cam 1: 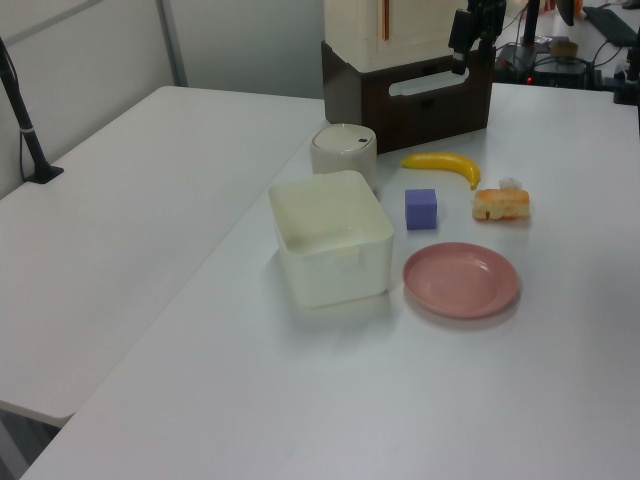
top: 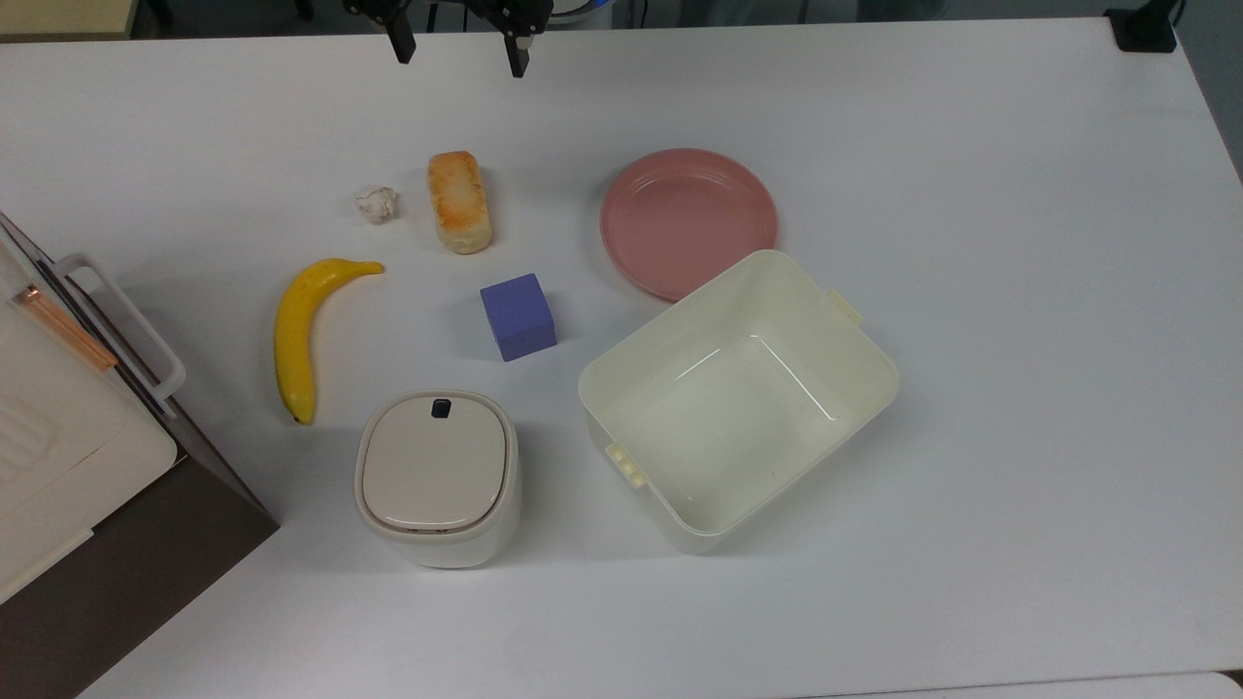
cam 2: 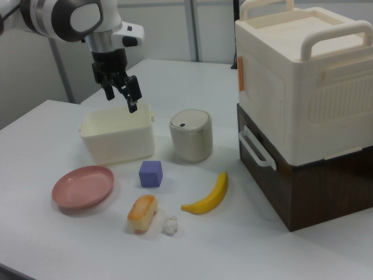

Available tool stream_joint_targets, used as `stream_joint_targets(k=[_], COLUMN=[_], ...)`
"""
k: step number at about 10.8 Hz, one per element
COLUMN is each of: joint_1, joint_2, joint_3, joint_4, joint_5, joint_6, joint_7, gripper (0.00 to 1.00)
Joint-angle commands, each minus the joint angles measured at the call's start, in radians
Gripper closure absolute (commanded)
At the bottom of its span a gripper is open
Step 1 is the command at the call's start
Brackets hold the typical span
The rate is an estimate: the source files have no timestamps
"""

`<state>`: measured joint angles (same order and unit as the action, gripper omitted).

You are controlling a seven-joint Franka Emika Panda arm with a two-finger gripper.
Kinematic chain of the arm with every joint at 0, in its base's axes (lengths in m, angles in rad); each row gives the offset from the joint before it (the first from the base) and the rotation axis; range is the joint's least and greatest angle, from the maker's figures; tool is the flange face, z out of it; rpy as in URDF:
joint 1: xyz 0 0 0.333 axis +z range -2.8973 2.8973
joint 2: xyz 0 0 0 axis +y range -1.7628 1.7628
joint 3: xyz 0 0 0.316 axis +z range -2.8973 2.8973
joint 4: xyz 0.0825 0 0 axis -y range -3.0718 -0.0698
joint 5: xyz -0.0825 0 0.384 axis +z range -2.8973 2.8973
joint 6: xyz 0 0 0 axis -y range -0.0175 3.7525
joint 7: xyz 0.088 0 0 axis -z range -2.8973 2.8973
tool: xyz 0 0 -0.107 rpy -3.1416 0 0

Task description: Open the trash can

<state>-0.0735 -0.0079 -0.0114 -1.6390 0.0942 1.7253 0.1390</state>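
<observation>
Cream-white and rounded at its corners, the trash can [top: 437, 478] stands on the white table [top: 971, 146] with its beige lid [top: 434, 464] lying flat and shut, the small dark push button [top: 441, 409] at the lid edge that faces the banana and cube. In the top view it sits near the bottom, just beside the larger lidless tub [top: 738, 398] on the top view's right, with the yellow banana [top: 299, 330] and the purple cube [top: 518, 316] close by and the toasted bread [top: 459, 201], the crumpled paper wad [top: 377, 204] and the pink plate [top: 688, 222] farther up. A stacked cream-and-brown box [cam 2: 303, 99] stands near it in the right view. The gripper [top: 458, 50] hangs in the air at the top edge of the top view, well apart from the can, its two fingers spread wide and holding nothing. In the right view it shows above the far rim of the tub. Judging by this, the task is at its start: nothing has been pressed and the approach is not yet made. The next move seems to call for carrying the claw across the bread and cube to a spot over the lid, then bringing a fingertip straight down on the button, which is small, so the aim must be close.
</observation>
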Motion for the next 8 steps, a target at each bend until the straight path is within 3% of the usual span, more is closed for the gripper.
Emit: stream_joint_targets(k=[1, 8], joint_1=[-0.001, 0.000], joint_2=[-0.014, -0.014], joint_3=[-0.015, -0.015], joint_4=[-0.010, -0.016], joint_5=[-0.033, -0.057], joint_6=[-0.009, -0.015], joint_7=[-0.022, -0.084], gripper=[0.00, 0.00])
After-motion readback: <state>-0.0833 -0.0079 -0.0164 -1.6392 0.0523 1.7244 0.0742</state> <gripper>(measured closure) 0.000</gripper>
